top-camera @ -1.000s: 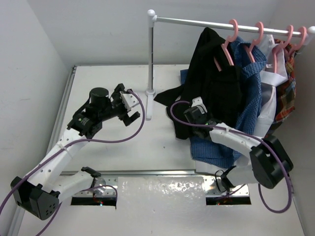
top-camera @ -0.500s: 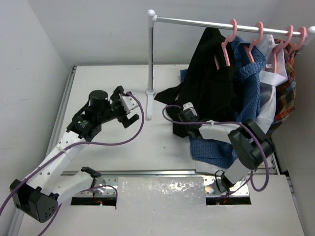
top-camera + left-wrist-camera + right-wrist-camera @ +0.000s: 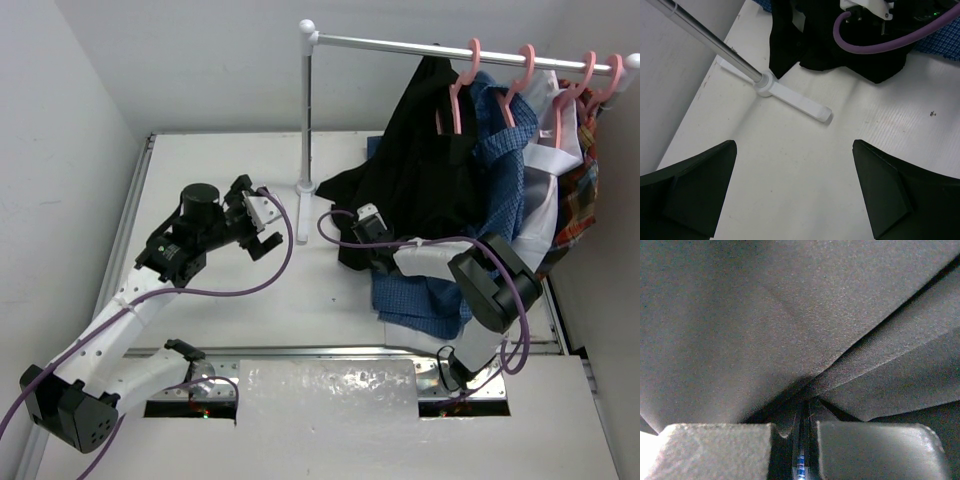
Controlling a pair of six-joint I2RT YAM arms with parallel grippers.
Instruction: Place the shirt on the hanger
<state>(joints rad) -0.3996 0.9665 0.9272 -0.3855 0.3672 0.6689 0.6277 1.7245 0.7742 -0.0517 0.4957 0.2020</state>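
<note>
The black shirt (image 3: 425,165) hangs draped over the leftmost pink hanger (image 3: 457,95) on the rail, and its lower part trails onto the table. My right gripper (image 3: 366,228) sits at that lower edge. In the right wrist view the gripper (image 3: 796,427) is shut on a fold of the shirt (image 3: 790,330), whose black cloth fills the frame. My left gripper (image 3: 262,222) stands open over bare table, left of the rack foot. In the left wrist view the left gripper (image 3: 793,145) holds nothing, and the shirt (image 3: 790,35) lies ahead of it.
The rack's upright pole (image 3: 307,120) and white foot (image 3: 795,100) stand between the arms. A blue shirt (image 3: 505,170), a white garment (image 3: 540,200) and a plaid one (image 3: 585,205) hang from other pink hangers (image 3: 525,70) at the right. A wall runs along the table's left side.
My right gripper has shut on the black shirt's lower edge and moved left, drawing the cloth with it. The left arm has stayed where it was.
</note>
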